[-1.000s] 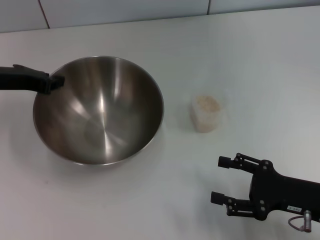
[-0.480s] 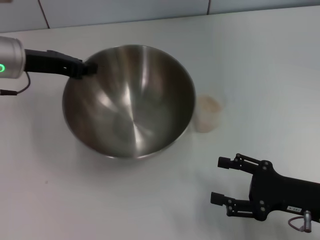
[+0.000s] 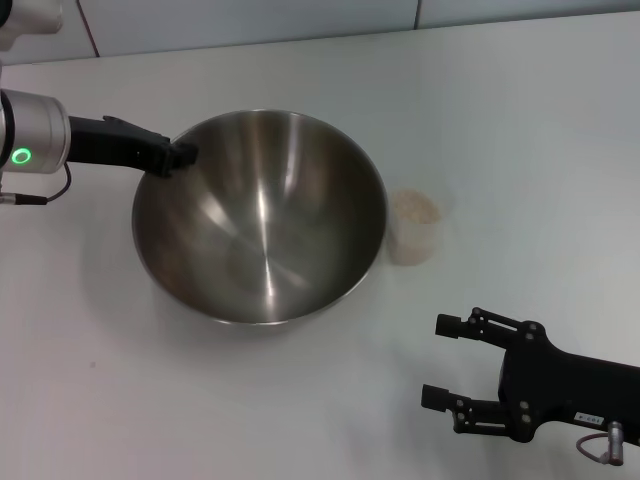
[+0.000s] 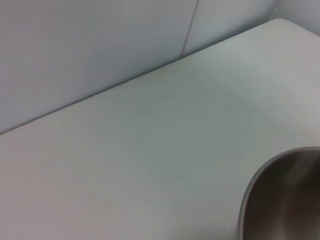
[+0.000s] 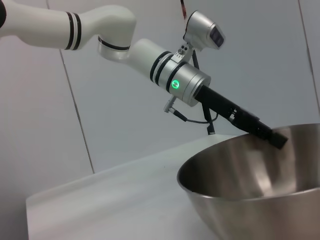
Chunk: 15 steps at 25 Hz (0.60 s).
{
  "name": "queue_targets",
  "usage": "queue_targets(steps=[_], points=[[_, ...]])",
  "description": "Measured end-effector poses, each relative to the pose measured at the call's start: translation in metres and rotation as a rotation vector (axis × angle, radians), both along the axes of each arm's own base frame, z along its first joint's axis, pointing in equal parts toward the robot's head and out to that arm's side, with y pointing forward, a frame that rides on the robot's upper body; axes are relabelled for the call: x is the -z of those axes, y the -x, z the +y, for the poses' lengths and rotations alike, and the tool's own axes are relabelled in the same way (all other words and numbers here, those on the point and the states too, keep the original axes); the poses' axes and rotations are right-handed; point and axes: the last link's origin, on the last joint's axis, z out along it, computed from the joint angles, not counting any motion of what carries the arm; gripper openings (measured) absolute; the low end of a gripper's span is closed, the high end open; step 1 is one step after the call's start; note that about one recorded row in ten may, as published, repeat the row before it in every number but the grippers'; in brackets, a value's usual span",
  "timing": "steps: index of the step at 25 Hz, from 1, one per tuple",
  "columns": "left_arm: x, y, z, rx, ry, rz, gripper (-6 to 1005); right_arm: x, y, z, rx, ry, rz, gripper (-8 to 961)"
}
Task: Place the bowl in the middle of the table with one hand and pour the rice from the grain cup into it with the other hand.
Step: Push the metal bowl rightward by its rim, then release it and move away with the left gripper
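Observation:
The steel bowl is in the middle of the white table, its rim about level. My left gripper is shut on the bowl's far-left rim. The bowl's rim shows in the left wrist view, and the bowl and the left gripper show in the right wrist view. The clear grain cup holding rice stands upright just right of the bowl, partly hidden by its rim. My right gripper is open near the front right, apart from the cup.
A grey wall runs along the table's far edge. The left arm reaches in from the left side.
The left gripper carried the bowl to the right, toward the cup, then lowered it slightly. The cup is now partly behind the bowl's rim. The right arm has not moved.

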Motion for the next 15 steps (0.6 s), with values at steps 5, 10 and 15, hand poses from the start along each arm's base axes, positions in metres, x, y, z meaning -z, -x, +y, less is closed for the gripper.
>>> queue_targets(steps=[5, 10, 15], points=[[-0.001, 0.007, -0.002, 0.0, -0.017, 0.009, 27, 0.0, 0.0, 0.0, 0.002, 0.0, -0.002, 826], [-0.016, 0.011, -0.006, 0.042, -0.051, 0.015, 78, -0.001, -0.003, 0.003, 0.024, -0.024, -0.007, 826], [-0.045, 0.02, -0.037, 0.223, -0.085, -0.07, 204, -0.009, -0.024, 0.023, 0.213, -0.235, -0.048, 827]])
